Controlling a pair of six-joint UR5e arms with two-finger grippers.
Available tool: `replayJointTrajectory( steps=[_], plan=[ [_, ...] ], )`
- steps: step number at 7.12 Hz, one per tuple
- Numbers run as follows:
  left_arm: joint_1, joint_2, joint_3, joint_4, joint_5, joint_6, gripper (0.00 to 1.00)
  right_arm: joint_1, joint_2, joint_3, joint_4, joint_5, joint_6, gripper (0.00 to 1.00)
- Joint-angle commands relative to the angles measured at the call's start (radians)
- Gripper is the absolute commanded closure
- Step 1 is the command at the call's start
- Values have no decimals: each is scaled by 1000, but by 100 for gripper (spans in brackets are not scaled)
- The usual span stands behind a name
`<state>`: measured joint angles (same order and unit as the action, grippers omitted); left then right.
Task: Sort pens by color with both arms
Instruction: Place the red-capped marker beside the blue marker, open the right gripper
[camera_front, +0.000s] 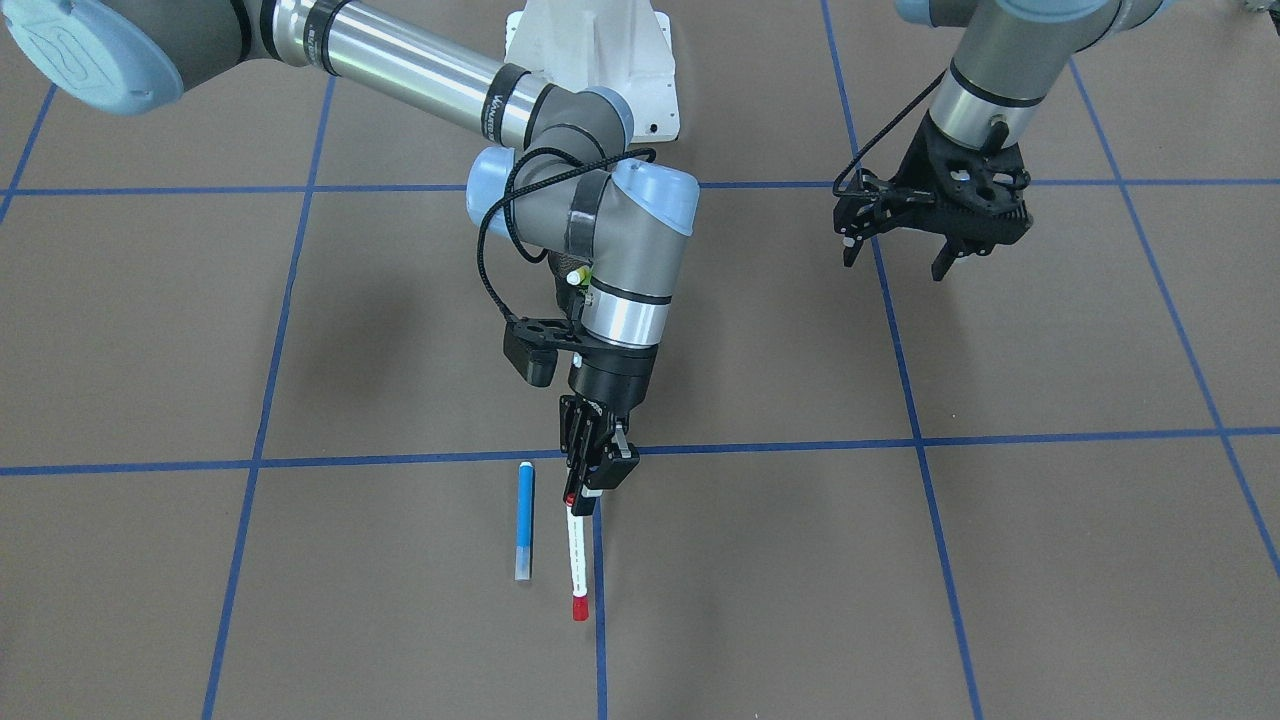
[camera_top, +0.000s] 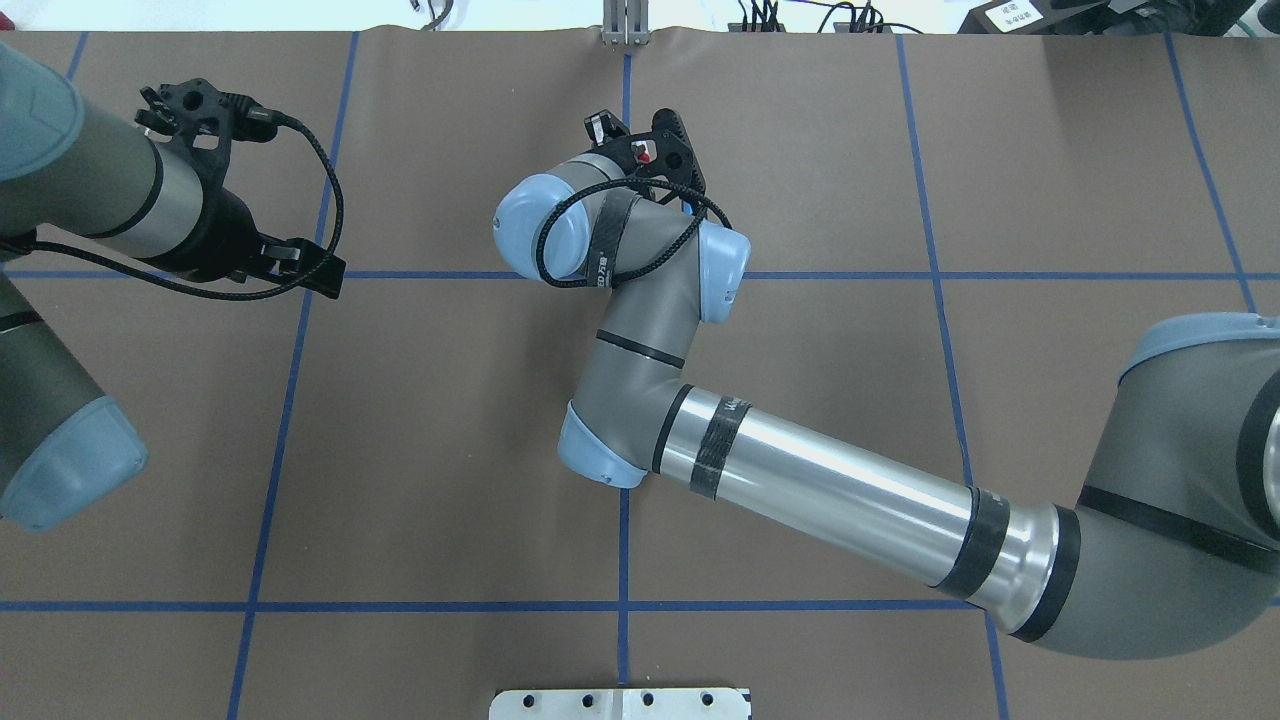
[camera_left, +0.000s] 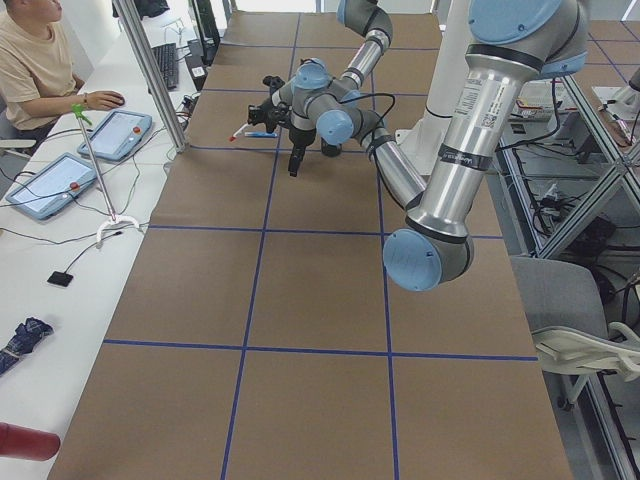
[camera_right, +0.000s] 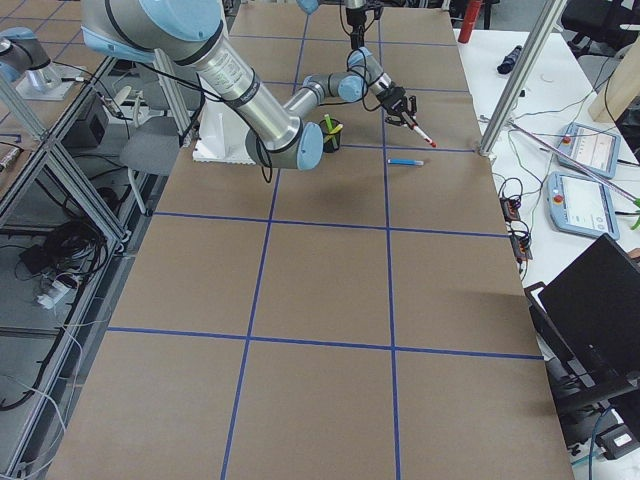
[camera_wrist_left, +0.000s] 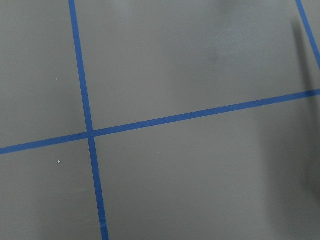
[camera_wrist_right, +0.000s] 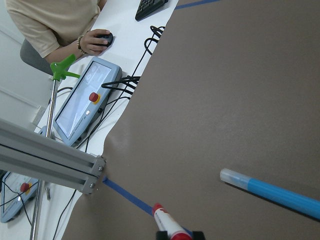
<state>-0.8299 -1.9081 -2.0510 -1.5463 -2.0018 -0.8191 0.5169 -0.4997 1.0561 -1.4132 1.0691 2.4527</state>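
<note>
Blue-taped brown table (camera_front: 300, 600) lies under right fingers (camera_front: 578, 440) clamping red-capped pen (camera_front: 576, 560), left fingers (camera_front: 943, 262) spread wide.

Likely robot lab: pendants (camera_right: 588, 150), taped table (camera_right: 320, 290)

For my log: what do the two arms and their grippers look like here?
Both the right arm and left arm have grey housings, polished silver tubes, black bands and light-blue round joint caps. Looping black cables run to the wrists. The right gripper and left gripper are black, on perforated black mounts.
</note>
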Motion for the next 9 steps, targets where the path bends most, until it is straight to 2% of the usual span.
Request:
replayJointTrajectory(
  steps=[1, 2, 3, 5, 7, 8, 9],
  plan=[
    [0, 0, 0, 0, 0, 0, 0, -24, 3, -44, -4, -37, 0, 100],
    [0, 0, 2, 0, 0, 0, 0, -35, 0, -44, -6, -37, -4, 96],
    [0, 0, 0, 0, 0, 0, 0, -44, 3, -39, -6, -41, -8, 87],
    [0, 0, 2, 0, 0, 0, 0, -47, 7, -33, -4, -43, -33, 80],
    [0, 0, 2, 0, 0, 0, 0, -47, 4, -19, -3, -41, -87, 64],
    [0, 0, 2, 0, 0, 0, 0, -49, -2, -10, -1, -41, -127, 2],
    [0, 0, 2, 0, 0, 0, 0, -47, -3, 7, 0, -38, -173, 1]
  ],
)
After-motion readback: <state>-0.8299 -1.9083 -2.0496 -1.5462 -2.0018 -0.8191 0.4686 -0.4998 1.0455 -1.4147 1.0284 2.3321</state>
